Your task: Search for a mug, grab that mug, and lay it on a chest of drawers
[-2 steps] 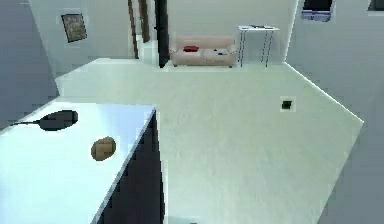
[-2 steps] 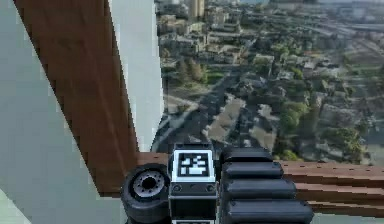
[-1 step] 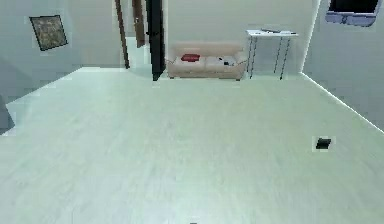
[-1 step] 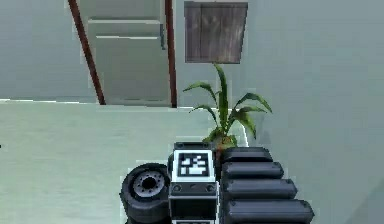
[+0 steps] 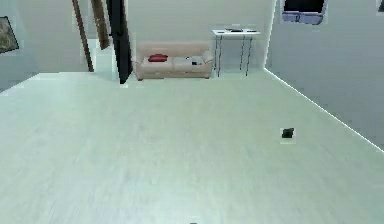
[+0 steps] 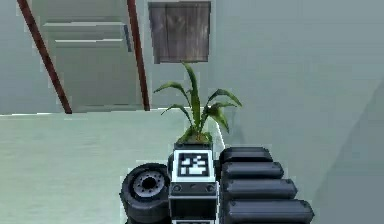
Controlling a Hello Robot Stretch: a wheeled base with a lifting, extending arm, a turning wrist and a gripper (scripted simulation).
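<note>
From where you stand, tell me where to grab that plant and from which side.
Take the plant by its pot, probably low on the wall, not by the leaves: they are long, thin and arch outward, so they would likely bend. Come from the near side over bare floor; the wall stands behind it.

I take this for a home, a sparse living room: a pale sofa (image 5: 172, 65) with a red cushion (image 5: 158, 59) stands against the far wall, a white table (image 5: 236, 40) beside it and a dark door (image 5: 118, 40) ajar nearby. The arm side view gives me a potted plant (image 6: 197, 105), a panelled door (image 6: 90, 55) and a framed picture (image 6: 180, 32) on the wall.
</note>
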